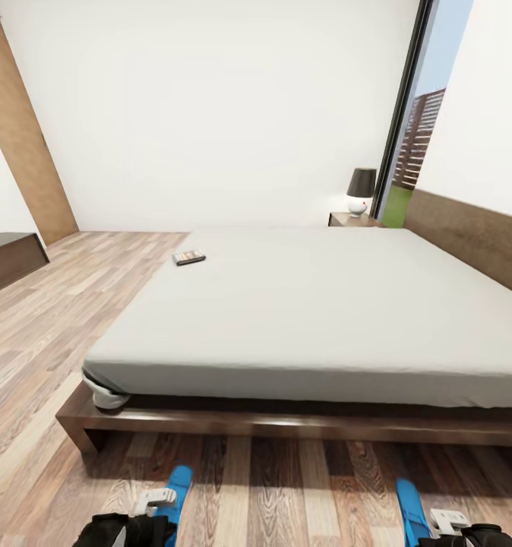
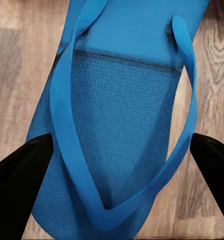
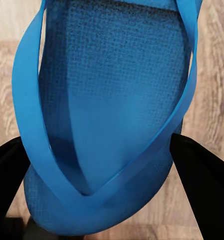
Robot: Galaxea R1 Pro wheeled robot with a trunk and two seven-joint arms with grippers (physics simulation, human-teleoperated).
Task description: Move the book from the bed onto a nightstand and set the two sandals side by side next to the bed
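Above the floor by the bed, the left gripper is holding one sandal between its fingers, and the right gripper is holding the other sandal by its edges. The sandals are held up well apart, not yet side by side, and the book is lying on the mattress, not yet moved to the nightstand.

Two blue sandals; one book; one bed; one nightstand; one lamp; two grippers.

We see a blue sandal over the wood-plank floor, our right gripper holding it, one black finger at each side of its thong end.
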